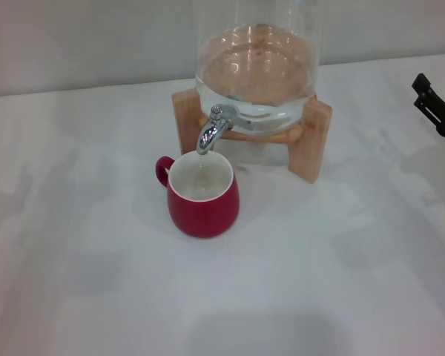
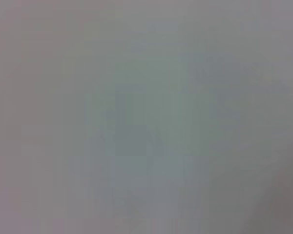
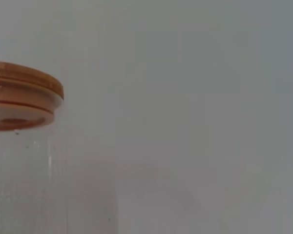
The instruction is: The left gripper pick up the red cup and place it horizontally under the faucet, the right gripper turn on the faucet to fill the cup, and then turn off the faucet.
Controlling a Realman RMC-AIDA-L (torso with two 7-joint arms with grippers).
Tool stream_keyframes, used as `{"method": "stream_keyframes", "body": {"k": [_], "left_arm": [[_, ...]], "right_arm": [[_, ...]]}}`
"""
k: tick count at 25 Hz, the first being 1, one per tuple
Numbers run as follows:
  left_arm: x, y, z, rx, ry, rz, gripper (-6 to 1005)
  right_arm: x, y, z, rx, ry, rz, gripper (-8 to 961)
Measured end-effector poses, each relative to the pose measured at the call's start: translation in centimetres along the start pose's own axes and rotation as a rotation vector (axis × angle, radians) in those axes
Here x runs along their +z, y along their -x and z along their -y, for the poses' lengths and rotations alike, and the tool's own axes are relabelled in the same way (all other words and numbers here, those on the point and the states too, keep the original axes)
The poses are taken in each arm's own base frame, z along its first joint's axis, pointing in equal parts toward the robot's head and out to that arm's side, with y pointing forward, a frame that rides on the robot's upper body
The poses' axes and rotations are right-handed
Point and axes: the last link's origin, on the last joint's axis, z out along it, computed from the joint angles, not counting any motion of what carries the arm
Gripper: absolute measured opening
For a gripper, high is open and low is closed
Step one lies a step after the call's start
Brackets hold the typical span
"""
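Observation:
The red cup (image 1: pixel 202 196) stands upright on the white table, its open mouth right under the spout and its handle toward the left. The chrome faucet (image 1: pixel 212 127) sticks out of the clear glass dispenser (image 1: pixel 256 67), which holds water and rests on a wooden stand (image 1: pixel 311 141). I cannot tell whether water is running. My right gripper (image 1: pixel 429 95) is at the right edge of the head view, open and empty, well apart from the faucet. My left gripper is out of view; the left wrist view shows only a blank grey surface.
The right wrist view shows the dispenser's wooden lid (image 3: pixel 19 95) and its glass wall (image 3: pixel 24 185) against a plain grey wall. The white tabletop (image 1: pixel 96 282) stretches in front of and to the left of the cup.

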Motion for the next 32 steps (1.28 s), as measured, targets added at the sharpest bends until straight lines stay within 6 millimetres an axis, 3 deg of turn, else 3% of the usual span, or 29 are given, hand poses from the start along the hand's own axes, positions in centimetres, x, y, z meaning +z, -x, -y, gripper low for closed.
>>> {"method": "stream_keyframes", "body": {"k": [8,16,32], "left_arm": [[-2.8,0.3,2.6,0.045,-0.166,-0.008,638],[-4.2,0.6,3.4,0.055,-0.218,0.003,638],[-4.7,0.7,3.9,0.076,-0.246,0.008,639]], "right_arm": [[0.2,0.4,-0.1,0.061,0.015,0.023,872],[0.2,0.6,-0.6,0.099,0.043,0.037,872],[-2.1,-1.0,-5.0,0.153,0.292,-0.052,872]]}}
